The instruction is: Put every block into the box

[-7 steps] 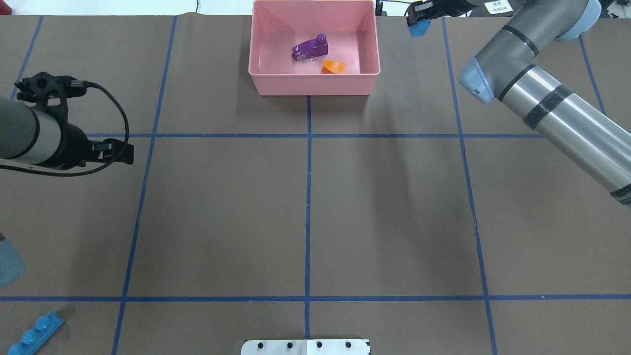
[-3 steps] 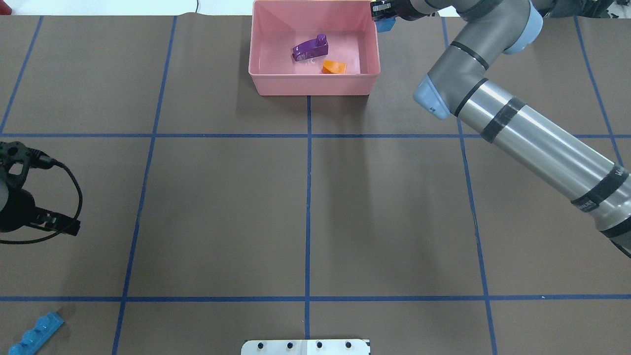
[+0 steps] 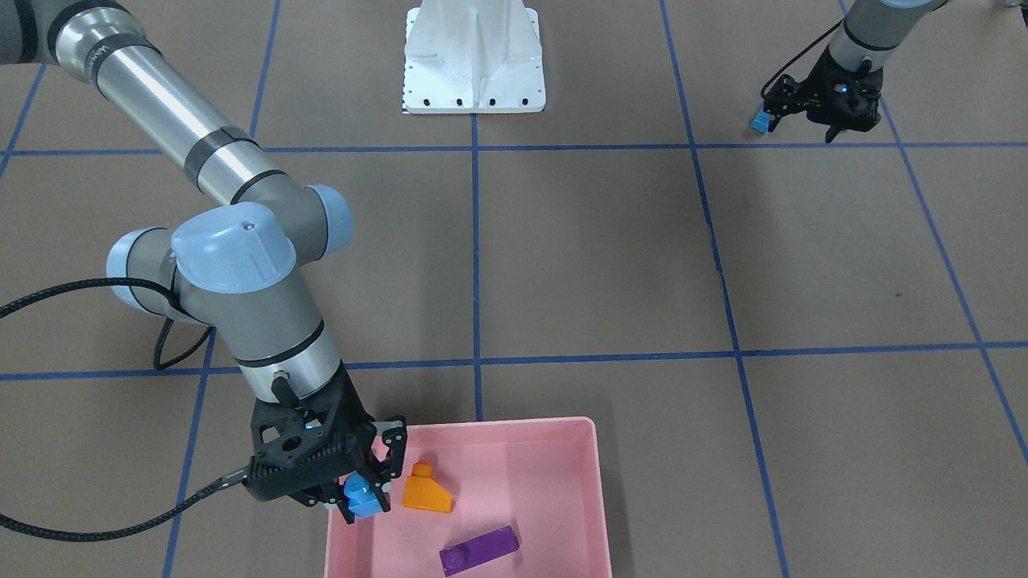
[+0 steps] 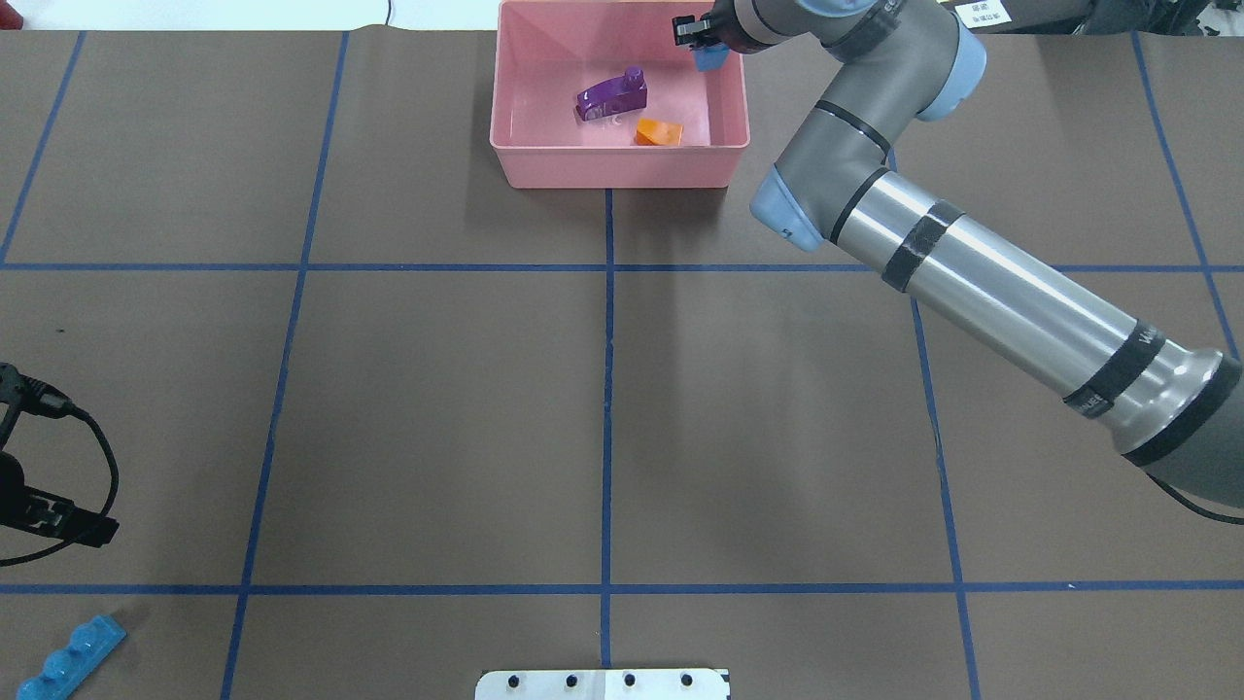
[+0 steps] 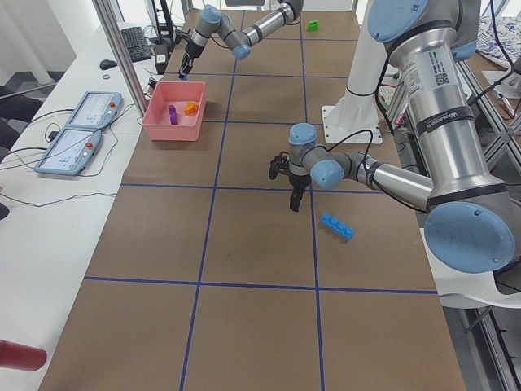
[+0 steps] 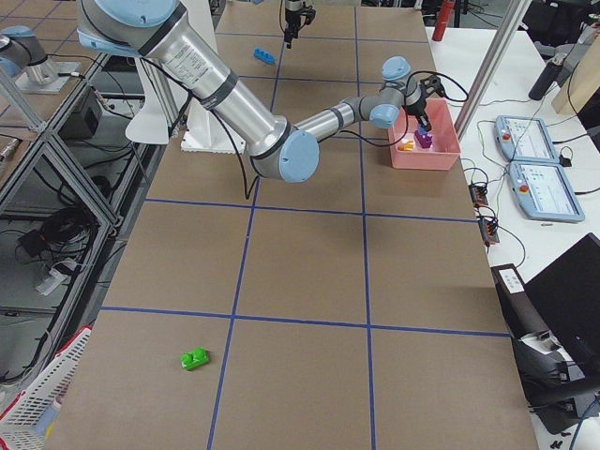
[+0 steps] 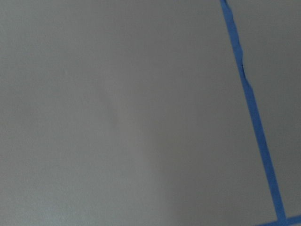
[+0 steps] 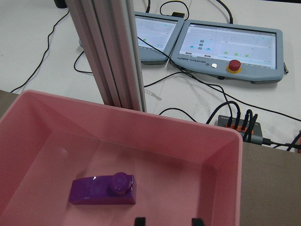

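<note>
The pink box (image 4: 622, 167) sits at the far middle of the table. In it lie the purple block (image 4: 612, 94) and the orange block (image 4: 659, 131). My right gripper (image 4: 702, 44) is shut on the small blue cube (image 4: 710, 58), held above the box's far right corner; the front view also shows that gripper (image 3: 365, 507) and the cube (image 3: 359, 490). The long blue block (image 4: 68, 661) lies near the table's near left corner. My left gripper (image 4: 92, 528) hangs open and empty a little beyond it. The green block (image 6: 195, 357) lies far out on the right side.
A white base plate (image 4: 603, 683) sits at the near middle edge. Blue tape lines (image 4: 607, 389) cross the brown table. Two control tablets (image 8: 230, 42) and an aluminium post (image 8: 117, 52) stand just past the box. A black cable (image 3: 96, 526) trails from the right wrist.
My right arm has swung left with the blue cube, from right of the box to over its far right corner. My left gripper has drawn back toward the long blue block.
</note>
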`<state>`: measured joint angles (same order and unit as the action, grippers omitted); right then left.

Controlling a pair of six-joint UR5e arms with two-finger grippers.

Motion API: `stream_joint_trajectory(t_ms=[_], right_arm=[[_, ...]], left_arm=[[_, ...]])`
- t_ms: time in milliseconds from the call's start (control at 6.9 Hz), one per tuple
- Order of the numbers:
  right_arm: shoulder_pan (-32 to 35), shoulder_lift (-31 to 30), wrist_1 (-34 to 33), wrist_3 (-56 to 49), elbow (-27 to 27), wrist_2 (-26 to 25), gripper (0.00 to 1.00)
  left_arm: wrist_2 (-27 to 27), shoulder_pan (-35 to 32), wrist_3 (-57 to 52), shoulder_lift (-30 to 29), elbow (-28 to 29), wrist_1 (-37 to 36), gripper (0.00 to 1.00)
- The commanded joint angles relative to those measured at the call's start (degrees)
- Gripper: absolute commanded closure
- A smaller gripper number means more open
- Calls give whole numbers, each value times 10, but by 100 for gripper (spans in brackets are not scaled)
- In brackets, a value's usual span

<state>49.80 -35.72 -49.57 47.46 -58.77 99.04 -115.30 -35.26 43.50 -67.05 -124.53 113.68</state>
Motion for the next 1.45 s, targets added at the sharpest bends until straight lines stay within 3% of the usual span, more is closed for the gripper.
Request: stream_joint_trajectory(t_ms=[0,145,290,870,1015,1305], right_arm=[[-16,34,1,1,39,-26,100],[-17,49,1,1,58,-27,72],[-16,55,1,1,63,-27,4],[6,67,-1,31,54,-5,1],[8,67,-38,34,27,14,1],[16,65,-181,29,-67,26,1]], left_arm=[[1,33,-1,49,1,54,0],[1,47,-1,60,1,63,0],[1,76,-1,61,2,64,0],[6,171,2,69,25,63,0],[6,179,1,68,37,64,0],[5,187,1,68,42,64,0]])
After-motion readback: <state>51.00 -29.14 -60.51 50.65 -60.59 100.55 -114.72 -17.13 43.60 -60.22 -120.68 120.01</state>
